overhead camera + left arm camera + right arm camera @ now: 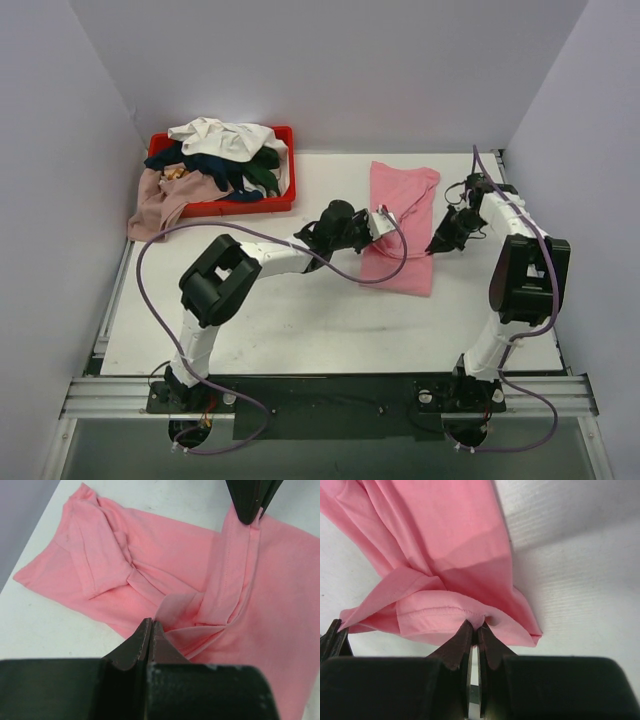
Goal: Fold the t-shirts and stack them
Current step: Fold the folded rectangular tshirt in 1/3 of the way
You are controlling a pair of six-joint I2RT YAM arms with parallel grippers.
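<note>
From above, we see the pink shirt [405,205] on the white table [300,320], right of centre, gathered into a long narrow strip running from the far edge toward the arms. The left gripper [385,222] meets its left edge and the right gripper [437,245] its right edge. At the far left, a red tray [240,208] holds a heap: a white shirt [225,137] on top, dark shirts [235,172] beneath, and a mauve shirt [155,205] spilling over the tray's left corner onto the table.

In the left wrist view, the left gripper [151,626] is pressed together on a bunched fold of the pink shirt [165,560]. A stitched hem band runs from there up to the right gripper [250,519], which pinches the same band. A sleeve with a sewn cuff lies folded at the left.

In the right wrist view, the right gripper [475,628] is clamped on the stitched hem of the pink shirt [450,540], and the smooth, plain cloth fans away from it over the table.
</note>
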